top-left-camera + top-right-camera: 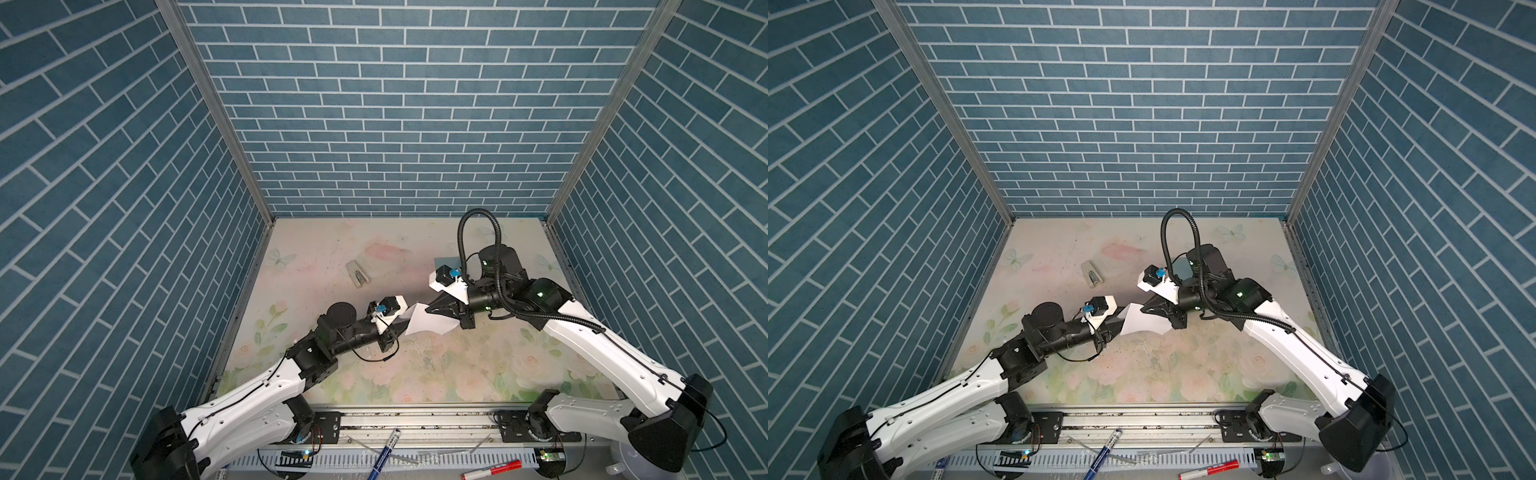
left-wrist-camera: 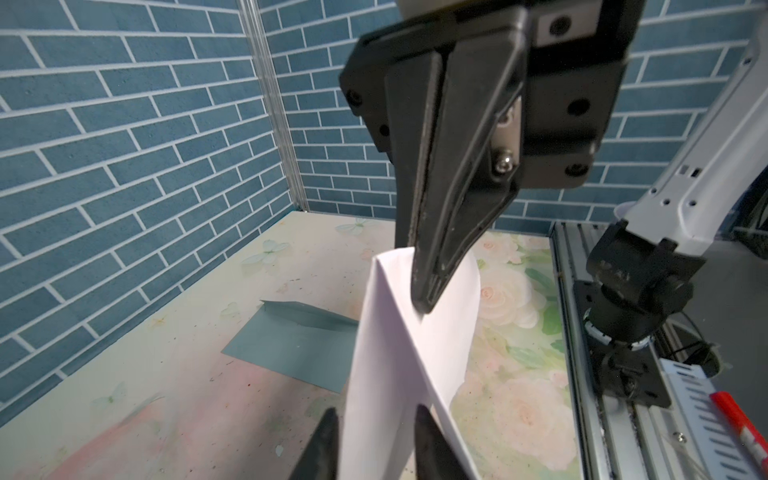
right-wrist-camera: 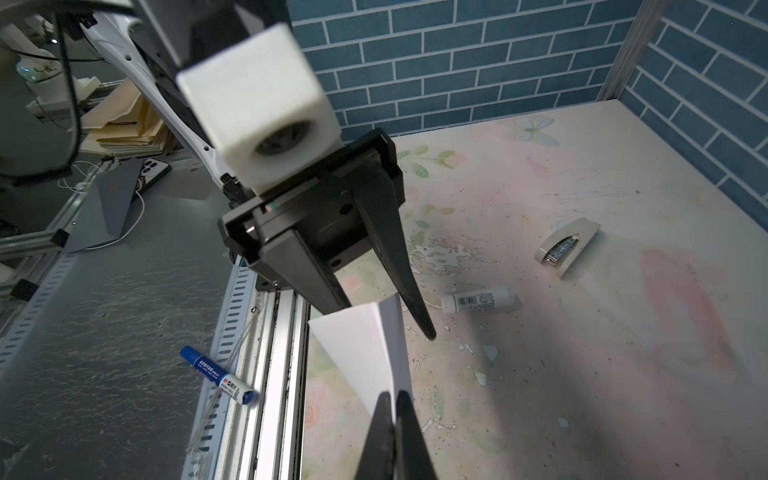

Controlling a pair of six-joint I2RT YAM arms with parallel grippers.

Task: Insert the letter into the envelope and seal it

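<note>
The letter (image 1: 426, 322) (image 1: 1142, 322), a folded white sheet showing only its plain side, hangs in the air between the two arms. My right gripper (image 3: 394, 395) (image 1: 432, 311) is shut on one end of it, its fingers (image 2: 428, 249) pinched together on the paper. My left gripper (image 2: 376, 411) (image 1: 402, 326) stands open, one finger (image 3: 415, 299) on each side of the letter's (image 2: 390, 353) other end. The teal envelope (image 2: 291, 345) lies flat on the table beyond, its flap raised; in a top view the right arm hides all but a corner of the envelope (image 1: 441, 262).
A white stapler (image 1: 357, 273) (image 3: 567, 245) lies at the back left of the floral table (image 1: 415, 374). A glue stick (image 3: 478, 300) lies on the table below the grippers. A blue marker (image 1: 384, 455) and a red marker (image 1: 492, 471) lie on the front rail.
</note>
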